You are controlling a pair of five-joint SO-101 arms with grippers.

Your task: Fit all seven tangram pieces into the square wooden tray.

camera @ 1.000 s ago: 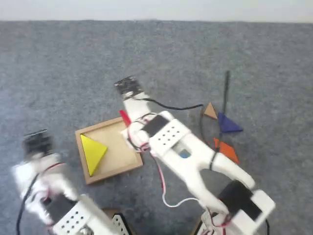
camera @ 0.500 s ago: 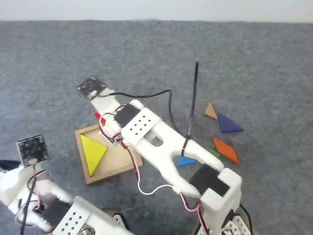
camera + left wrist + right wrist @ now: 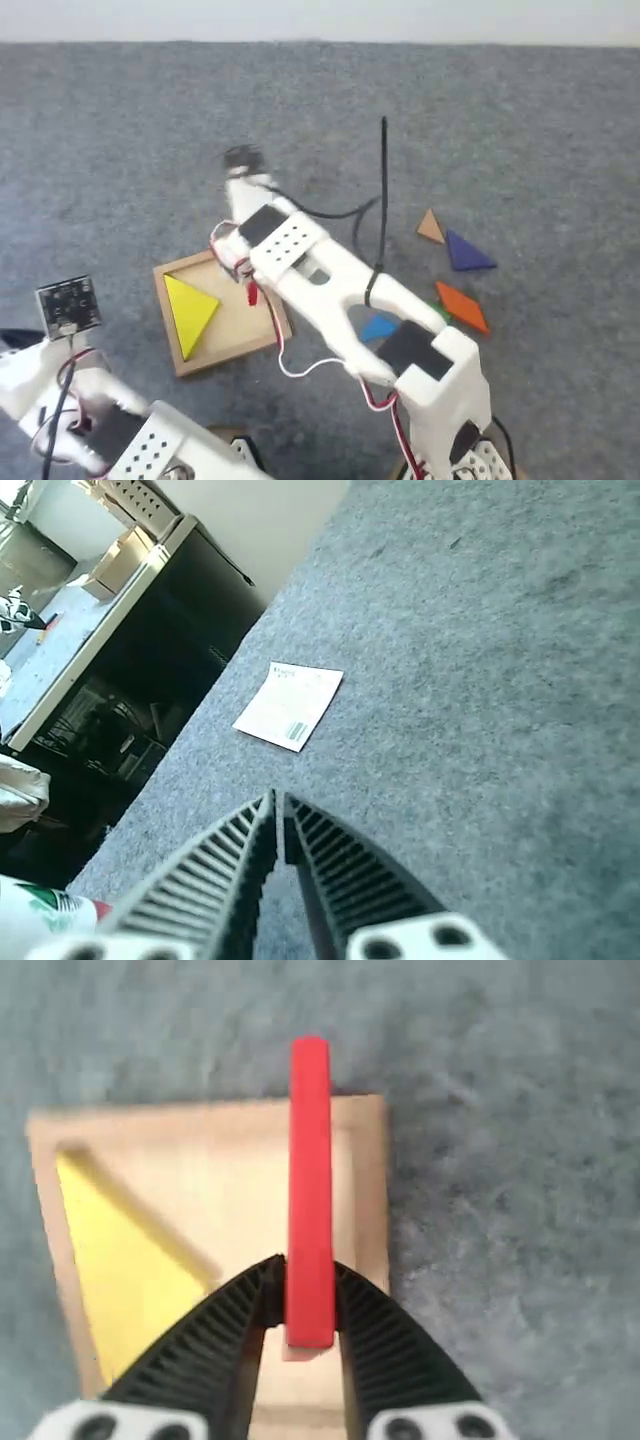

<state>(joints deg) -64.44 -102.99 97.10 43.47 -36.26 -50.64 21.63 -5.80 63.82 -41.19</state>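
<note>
The square wooden tray (image 3: 272, 318) lies on the grey carpet with a yellow triangle (image 3: 190, 308) in its left part. My right gripper (image 3: 250, 285) hangs over the tray's right side, shut on a red piece (image 3: 252, 293). In the right wrist view the red piece (image 3: 310, 1190) stands on edge between the fingers of the gripper (image 3: 308, 1295), above the tray (image 3: 368, 1160) and beside the yellow triangle (image 3: 120, 1250). My left gripper (image 3: 279, 815) is shut and empty, off the tray's left side.
Loose pieces lie to the right: a tan triangle (image 3: 430, 227), a dark blue triangle (image 3: 466, 252), an orange parallelogram (image 3: 462, 306), a light blue piece (image 3: 378, 326). A black cable (image 3: 383, 200) arches above the right arm. A white card (image 3: 290, 705) lies on the carpet.
The right arm swung left and then back, bringing the red piece from the tray's far edge down over its right side. The left arm drew back early, then stayed put.
</note>
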